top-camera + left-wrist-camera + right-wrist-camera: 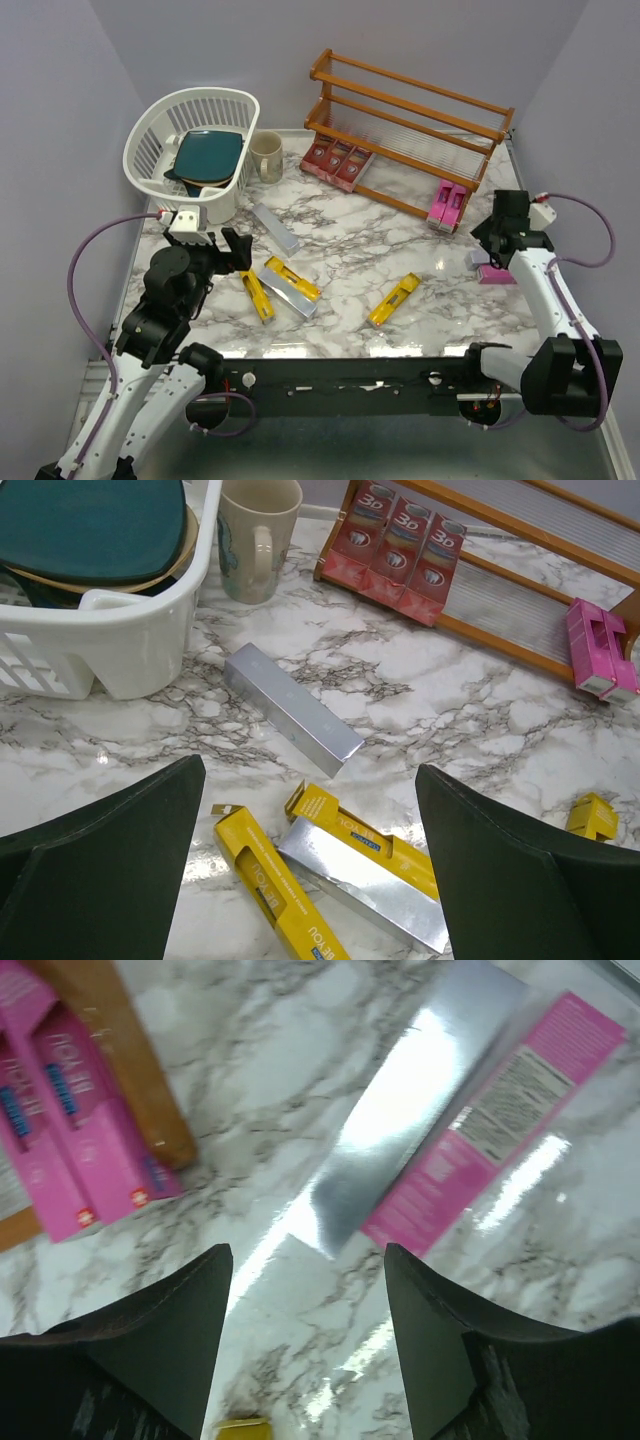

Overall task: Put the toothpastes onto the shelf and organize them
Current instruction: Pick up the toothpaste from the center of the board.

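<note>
Our left gripper (310,770) hangs over the marble table (340,250) with its jaws spread wide and nothing between them. Below it we see a lone silver carton (292,708) lying on a slant. Nearer the fingers a yellow carton (280,900) lies beside a second yellow carton (355,830), which has a second silver carton (365,888) pressed along its side. A third yellow carton (592,815) is half cut off there by the right-hand finger. Our right gripper (307,1255) is parted too and holds nothing, with bare marble showing between its fingers. Just past its tips a third silver carton (410,1120) and a pink carton (500,1120) lie side by side, touching. The glare and blur leave their print unreadable to us, and a yellow scrap (240,1428) at the bottom edge is too little to name. From above, the right arm hides most of that pair. On the lowest tier of the shelf (410,100) three red cartons (335,160) sit together at the left end and two magenta cartons (447,205) at the right end. A white basket (150,160) holds a teal plate (208,155) over something tan we cannot make out. A beige mug (267,157) stands just beside the basket.
</note>
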Robot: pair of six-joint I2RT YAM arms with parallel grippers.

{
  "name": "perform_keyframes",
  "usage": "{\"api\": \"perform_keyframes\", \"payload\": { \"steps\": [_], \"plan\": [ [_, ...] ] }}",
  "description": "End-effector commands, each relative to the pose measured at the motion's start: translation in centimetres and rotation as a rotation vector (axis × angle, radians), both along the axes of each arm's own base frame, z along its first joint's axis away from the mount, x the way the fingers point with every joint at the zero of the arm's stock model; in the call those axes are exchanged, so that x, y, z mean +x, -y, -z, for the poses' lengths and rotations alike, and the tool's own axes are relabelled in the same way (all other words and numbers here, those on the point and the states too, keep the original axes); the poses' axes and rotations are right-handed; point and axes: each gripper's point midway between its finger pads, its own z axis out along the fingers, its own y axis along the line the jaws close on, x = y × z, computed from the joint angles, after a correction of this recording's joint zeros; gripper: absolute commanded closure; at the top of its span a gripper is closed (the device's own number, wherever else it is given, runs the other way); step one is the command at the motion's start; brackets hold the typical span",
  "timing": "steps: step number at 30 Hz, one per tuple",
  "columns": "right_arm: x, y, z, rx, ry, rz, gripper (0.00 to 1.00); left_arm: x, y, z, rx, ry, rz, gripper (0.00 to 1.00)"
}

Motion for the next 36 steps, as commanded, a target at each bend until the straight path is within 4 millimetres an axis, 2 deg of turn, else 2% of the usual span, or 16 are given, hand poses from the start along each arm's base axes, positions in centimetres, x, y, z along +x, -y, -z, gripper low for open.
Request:
{"api": "perform_keyframes", "payload": {
  "steps": [1,3,7,11,13,17,21,25,31,36],
  "plan": [
    [-5.1,3.7,3.5,0.130,-0.132,0.186,0.29,-0.3,-0.9,0.3,0.041,0.005,-0.043,0.01],
    [-5.9,4.8,4.6,0.156,-0.153,0.234,0.29,-0.4,-1.0,0.2,0.045,0.012,-0.048,0.01],
    [-7.6,9.2,5.6,0.153,-0.154,0.398,0.28,-0.6,-0.6,0.0,0.045,0.019,-0.031,0.01],
    [-6.8,9.6,6.4,0.215,-0.134,0.412,0.28,-0.8,0.0,0.0,0.042,0.021,0.000,0.01],
    [-6.0,9.5,6.6,0.234,-0.129,0.396,0.28,-0.8,0.1,-0.1,0.042,0.024,0.004,0.01],
    [-4.8,8.3,8.3,0.319,-0.121,0.347,0.28,-0.8,0.0,0.0,0.043,0.023,0.001,0.01],
    [-4.5,7.3,10.2,0.375,-0.142,0.322,0.28,-0.8,0.0,-0.1,0.043,0.023,0.003,0.01],
    [-4.2,6.3,11.4,0.429,-0.150,0.285,0.28,-0.8,0.1,-0.1,0.043,0.025,0.006,0.01],
    [-4.4,5.6,12.0,0.452,-0.173,0.256,0.29,-0.8,0.2,-0.1,0.043,0.025,0.008,0.01],
    [-5.3,5.2,11.8,0.445,-0.176,0.241,0.39,-0.8,0.2,0.1,0.046,0.019,0.008,0.01]
  ]
}}
